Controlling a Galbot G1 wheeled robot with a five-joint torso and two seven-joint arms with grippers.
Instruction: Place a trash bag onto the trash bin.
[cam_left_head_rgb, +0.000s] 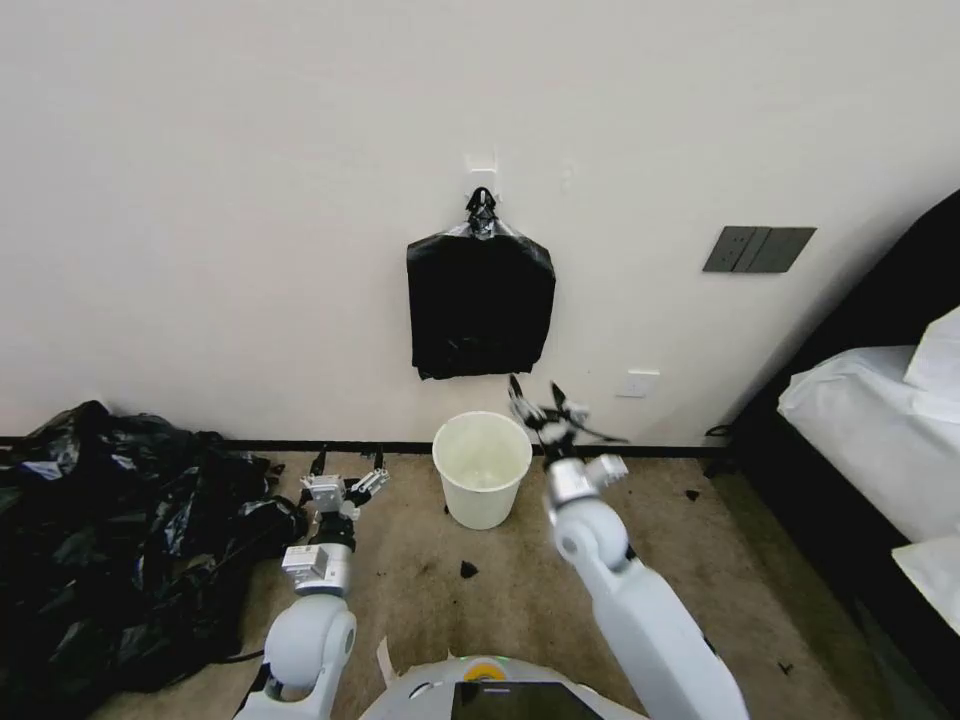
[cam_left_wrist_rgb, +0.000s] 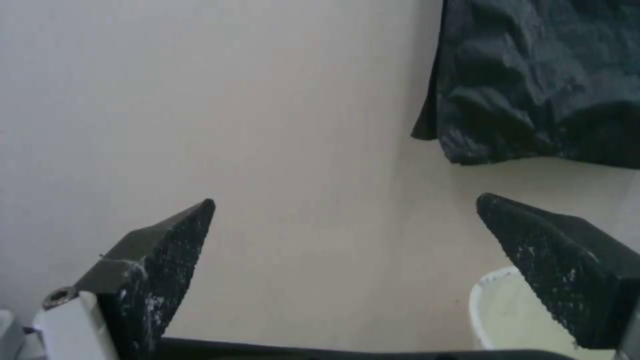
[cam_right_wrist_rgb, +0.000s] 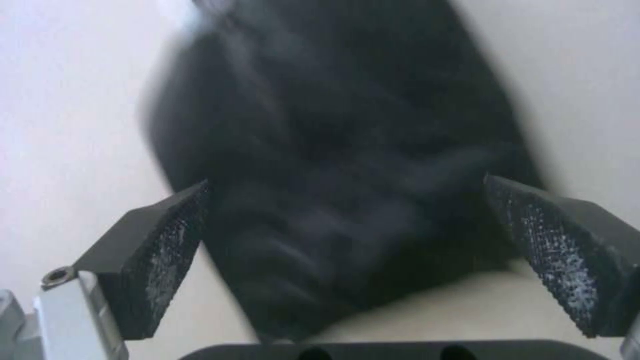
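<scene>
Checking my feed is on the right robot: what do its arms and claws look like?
Both arms have smooth white rounded shells with silver-grey wrist blocks. The left claw and right claw each have two black, pointed, wedge-shaped fingers with cross-hatched grip faces, scuffed white in spots. Thin black cables run by the right wrist.

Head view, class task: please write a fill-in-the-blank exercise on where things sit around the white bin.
1. The flat squarish black plastic bundle hangs on the ____.
2. The round cream-white plastic bin stands on the carpet directly ____ that bundle.
3. The right end effector is raised with its fingers ____.
4. The large heap of black bags lies on the robot's ____ side.

Missing words: wall; below; open; left.
</scene>
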